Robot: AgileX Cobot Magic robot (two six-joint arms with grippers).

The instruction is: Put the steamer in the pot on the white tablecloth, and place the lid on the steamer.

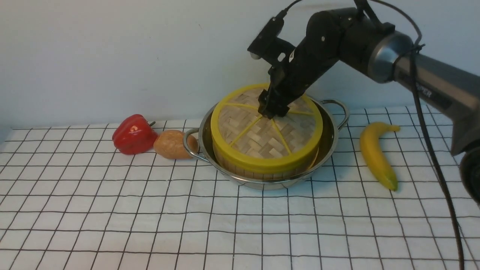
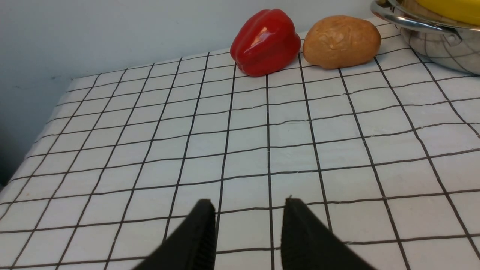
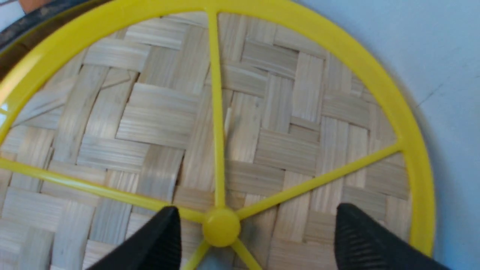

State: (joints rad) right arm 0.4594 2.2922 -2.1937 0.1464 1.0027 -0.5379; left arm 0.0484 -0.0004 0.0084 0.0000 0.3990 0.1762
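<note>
The pot [image 1: 330, 150] stands on the white tablecloth [image 1: 150, 225] at the back centre. The steamer [image 1: 255, 171] sits inside it; only its bamboo wall shows, and its contents are hidden. The lid [image 1: 262, 135] lies on top of the steamer. My right gripper [image 1: 273, 110] hangs over the lid's centre, open, with its fingertips either side of the yellow knob [image 3: 221, 227] and nothing held; it also shows in the right wrist view [image 3: 258, 208] above the lid [image 3: 262, 112]. My left gripper [image 2: 249, 201] is open and empty, low over the cloth, well short of the pot [image 2: 442, 52].
A red pepper [image 1: 133, 135] and a brown potato [image 1: 172, 144] lie just left of the pot, the potato against its left handle [image 1: 189, 144]. A banana [image 1: 375, 153] lies to the pot's right. A pale wall runs behind the table. The cloth's left edge shows in the left wrist view.
</note>
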